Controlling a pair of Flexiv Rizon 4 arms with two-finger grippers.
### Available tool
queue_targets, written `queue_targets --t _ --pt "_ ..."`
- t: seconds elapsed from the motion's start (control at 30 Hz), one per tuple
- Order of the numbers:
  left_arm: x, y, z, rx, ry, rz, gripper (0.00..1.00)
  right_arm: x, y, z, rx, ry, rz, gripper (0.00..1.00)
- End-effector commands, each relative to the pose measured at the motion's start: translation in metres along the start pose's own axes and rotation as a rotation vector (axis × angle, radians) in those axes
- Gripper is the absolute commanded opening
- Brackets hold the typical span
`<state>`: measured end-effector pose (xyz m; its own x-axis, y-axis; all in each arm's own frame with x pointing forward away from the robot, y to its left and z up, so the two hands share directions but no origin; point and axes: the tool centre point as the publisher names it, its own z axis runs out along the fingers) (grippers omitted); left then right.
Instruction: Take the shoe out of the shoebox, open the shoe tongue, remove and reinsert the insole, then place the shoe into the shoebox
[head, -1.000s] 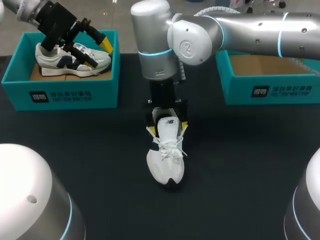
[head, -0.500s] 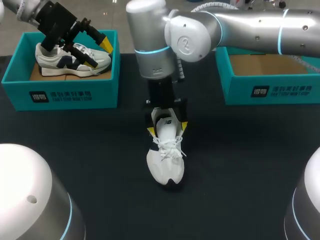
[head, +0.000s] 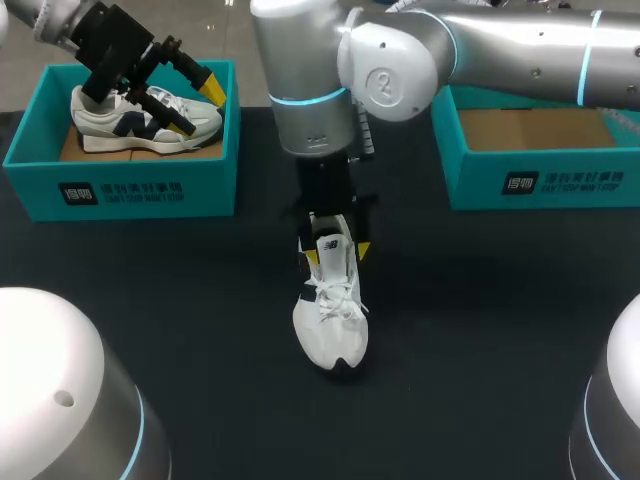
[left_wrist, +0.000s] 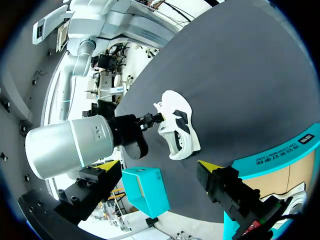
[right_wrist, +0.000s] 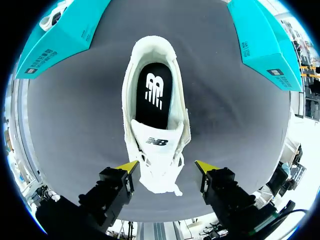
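A white shoe (head: 330, 320) lies on the black table, toe toward me. In the right wrist view its black insole (right_wrist: 154, 95) shows inside and the white tongue (right_wrist: 159, 142) sticks out behind the laces. My right gripper (head: 337, 253) (right_wrist: 166, 167) hangs over the tongue end with one yellow tip on each side of the shoe; a small gap shows at one side, so it stands open. My left gripper (head: 195, 103) is open above the left shoebox (head: 120, 190). In the left wrist view the shoe (left_wrist: 177, 132) lies ahead of that gripper (left_wrist: 159, 167).
A second white-and-navy shoe (head: 140, 125) sits in the left teal shoebox. Another teal shoebox (head: 540, 180), with a bare brown floor, stands at the back right. My right arm's big joint (head: 300, 90) looms over the table's middle.
The right gripper's fingers have narrowed in toward the sides of the shoe at the tongue. The left arm has not moved.
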<state>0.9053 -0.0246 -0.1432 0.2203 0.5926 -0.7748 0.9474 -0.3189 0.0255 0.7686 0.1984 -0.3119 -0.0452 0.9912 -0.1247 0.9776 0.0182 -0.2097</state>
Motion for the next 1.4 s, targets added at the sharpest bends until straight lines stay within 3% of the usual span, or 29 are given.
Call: queue_targets --t 0.03,0.3,0.57,0.83,0.97,1.03,1.07,1.13,1.4 --pt "0.000 -0.001 -0.001 0.000 0.004 0.000 1.00 -0.001 -0.004 0.000 -0.037 0.013 -0.013 0.00" --pt "0.000 -0.001 -0.001 0.000 0.004 0.000 1.00 0.004 0.008 0.004 -0.105 0.031 -0.039 0.00" --pt "0.000 -0.001 -0.001 0.000 0.004 0.000 1.00 0.012 0.028 0.027 -0.097 0.046 -0.066 0.00" --pt "0.000 -0.001 -0.001 0.000 0.004 0.000 1.00 0.002 0.022 0.006 -0.197 0.058 -0.081 0.00" --pt "0.000 -0.001 -0.001 0.000 0.004 0.000 1.00 0.002 0.023 -0.004 -0.264 0.132 -0.277 0.00" --pt "0.000 -0.001 -0.001 0.000 0.004 0.000 1.00 0.005 0.026 -0.008 -0.267 0.231 -0.468 0.00" --pt "0.000 -0.001 -0.001 0.000 0.004 0.000 1.00 0.007 0.026 -0.009 -0.298 0.220 -0.580 0.00" --pt "0.000 -0.001 -0.001 0.000 0.004 0.000 1.00 0.012 0.025 -0.011 -0.245 0.322 -0.807 0.00" --pt "0.000 -0.001 -0.001 0.000 0.004 0.000 1.00 0.012 0.027 -0.011 -0.234 0.336 -0.842 0.00"
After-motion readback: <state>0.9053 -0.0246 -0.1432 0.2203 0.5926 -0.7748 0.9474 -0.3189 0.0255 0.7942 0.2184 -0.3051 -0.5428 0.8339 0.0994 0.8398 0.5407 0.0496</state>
